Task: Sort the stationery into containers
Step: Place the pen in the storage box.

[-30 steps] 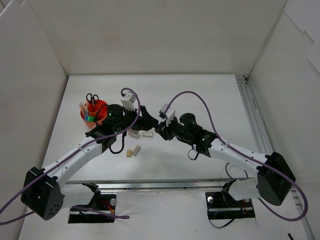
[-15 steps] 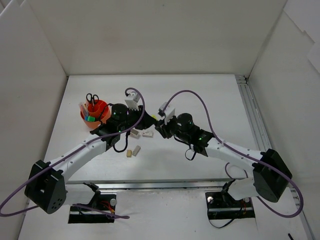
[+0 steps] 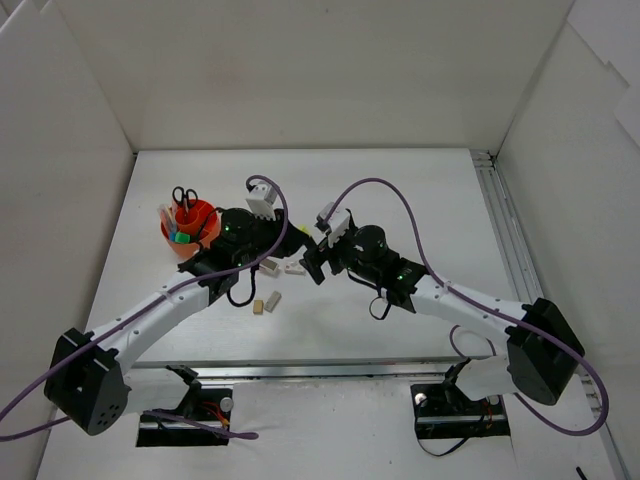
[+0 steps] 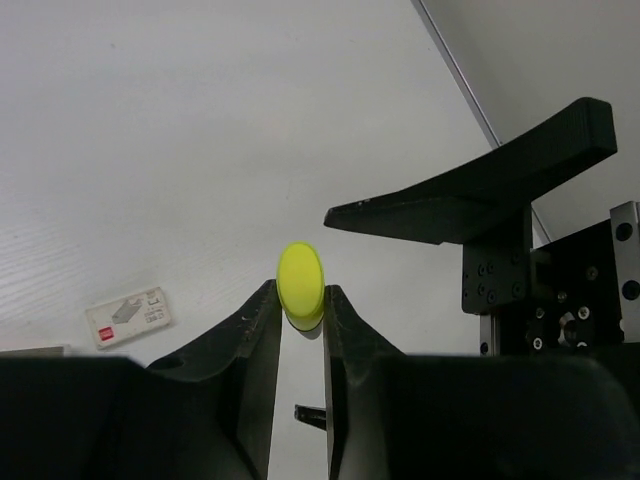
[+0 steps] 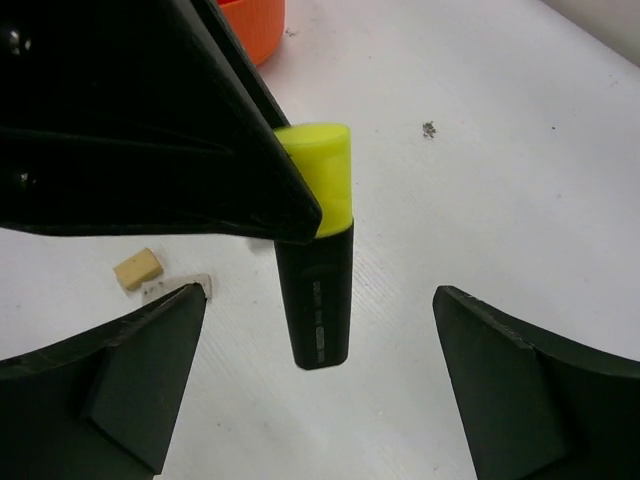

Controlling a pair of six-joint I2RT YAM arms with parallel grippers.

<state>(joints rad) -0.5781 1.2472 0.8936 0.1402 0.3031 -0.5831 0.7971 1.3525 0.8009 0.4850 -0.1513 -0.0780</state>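
L gripper (image 4: pixel 300 296) pinching yellow-capped highlighter (image 5: pixel 318 285), mid-frame.
R gripper (image 5: pixel 320 300) jaws spread wide, either side of its black barrel, not touching.

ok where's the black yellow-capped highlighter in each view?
Top external: the black yellow-capped highlighter is mid-table between the two arms, mostly hidden; only a yellow sliver shows.
Left wrist: highlighter at centre, yellow cap end-on, pinched between this hand's fingertips.
Right wrist: highlighter at centre, upright, cap on top, black barrel below.
Shared landmark: the left hand, whose black fingers are clamped on the cap end in every view.
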